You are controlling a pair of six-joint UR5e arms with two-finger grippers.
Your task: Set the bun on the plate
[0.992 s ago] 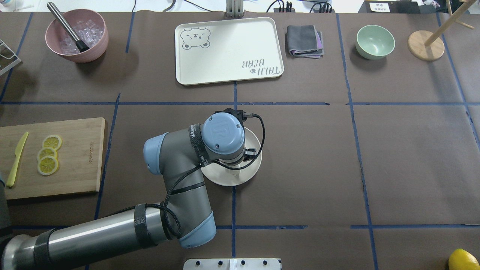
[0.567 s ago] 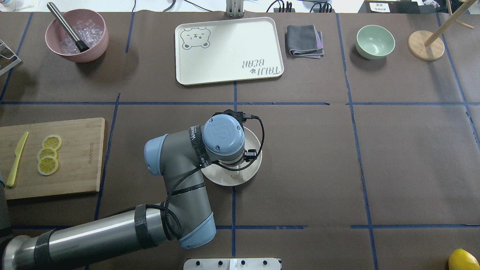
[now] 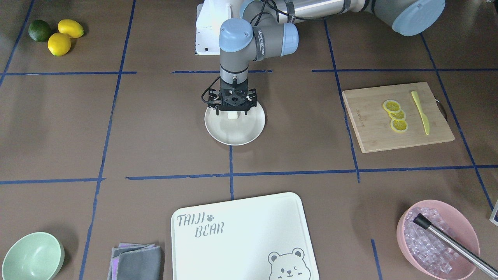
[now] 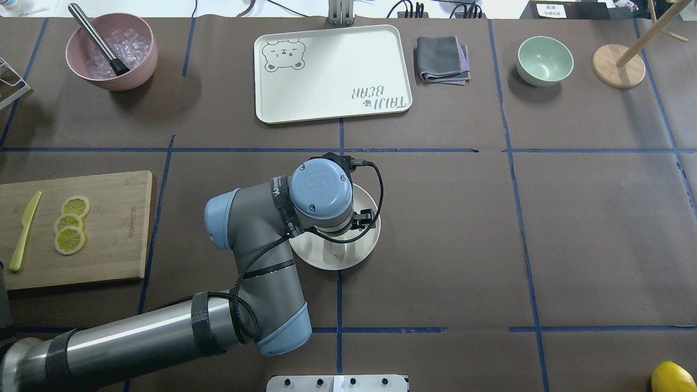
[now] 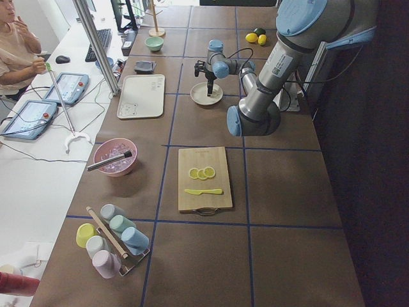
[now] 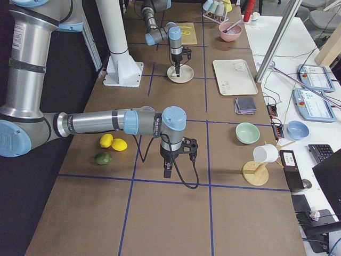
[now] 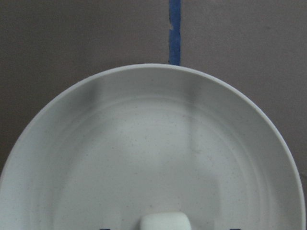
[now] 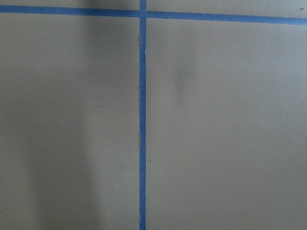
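Observation:
The round cream-white plate (image 3: pixel 237 134) (image 4: pixel 367 239) sits at the table's centre. On its robot-side half lies the small white bun (image 3: pixel 232 116). In the left wrist view the bun (image 7: pixel 165 221) shows at the bottom edge, resting on the plate (image 7: pixel 144 120). My left gripper (image 3: pixel 232 112) points straight down right over the bun, open, with its dark fingertips standing wide of the bun on either side. My right gripper (image 6: pixel 167 172) hangs over bare table far to the robot's right. It shows only in the exterior right view, and it is open.
Beyond the plate lies a bear-printed white tray (image 4: pixel 332 73), with a folded grey cloth (image 4: pixel 442 59) and a green bowl (image 4: pixel 544 60) to its right. A cutting board (image 4: pixel 109 228) with lemon slices and a pink bowl of ice (image 4: pixel 111 51) stand left. Lemons (image 3: pixel 58 37) lie near the right arm.
The left wrist has shifted slightly up and left in the overhead view and looks a little larger, as if lifted. The plate has not moved.

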